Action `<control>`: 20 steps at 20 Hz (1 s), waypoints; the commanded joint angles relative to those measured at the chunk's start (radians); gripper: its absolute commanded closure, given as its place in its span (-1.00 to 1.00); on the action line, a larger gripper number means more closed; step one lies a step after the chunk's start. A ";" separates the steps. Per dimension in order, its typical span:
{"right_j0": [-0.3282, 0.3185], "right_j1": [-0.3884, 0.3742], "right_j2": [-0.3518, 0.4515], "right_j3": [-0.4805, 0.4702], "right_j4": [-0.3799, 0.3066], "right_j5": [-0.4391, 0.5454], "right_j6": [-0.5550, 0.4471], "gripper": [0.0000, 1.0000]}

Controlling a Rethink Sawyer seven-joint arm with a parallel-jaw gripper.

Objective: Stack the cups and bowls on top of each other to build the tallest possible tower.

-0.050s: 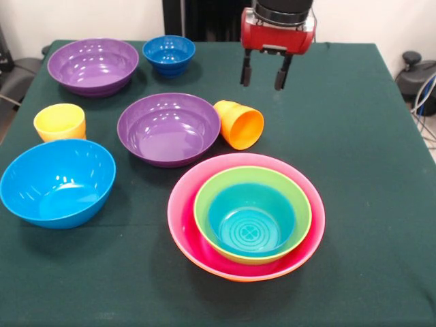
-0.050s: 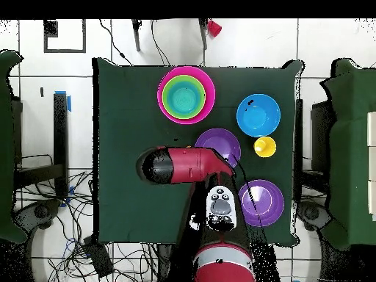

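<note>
The tower (image 1: 246, 214) (image 2: 186, 94) stands near the front of the table: a teal bowl inside a green bowl inside a large pink bowl, with an orange rim showing underneath. An orange cup (image 1: 240, 125) lies on its side beside a purple bowl (image 1: 169, 128) (image 2: 219, 144). A yellow cup (image 1: 60, 122) (image 2: 264, 146) stands upright at the left. A light blue bowl (image 1: 57, 181) (image 2: 258, 115), a second purple bowl (image 1: 93, 65) (image 2: 261, 202) and a small dark blue bowl (image 1: 169, 54) sit apart. My gripper (image 1: 265, 71) hangs open and empty above the cloth, beyond the orange cup.
A dark green cloth (image 1: 368, 170) covers the table. The arm's red body (image 2: 180, 164) hides the orange cup and the dark blue bowl in the overhead view. Chairs and cables surround the table.
</note>
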 commanded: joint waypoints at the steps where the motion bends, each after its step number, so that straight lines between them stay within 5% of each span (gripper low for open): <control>1: 0.018 0.097 0.033 -0.058 0.003 0.073 0.095 -1.00; 12: 0.010 0.058 -0.003 -0.109 -0.030 0.161 0.023 -1.00; 20: 0.015 0.073 -0.021 -0.114 -0.046 0.127 0.029 -1.00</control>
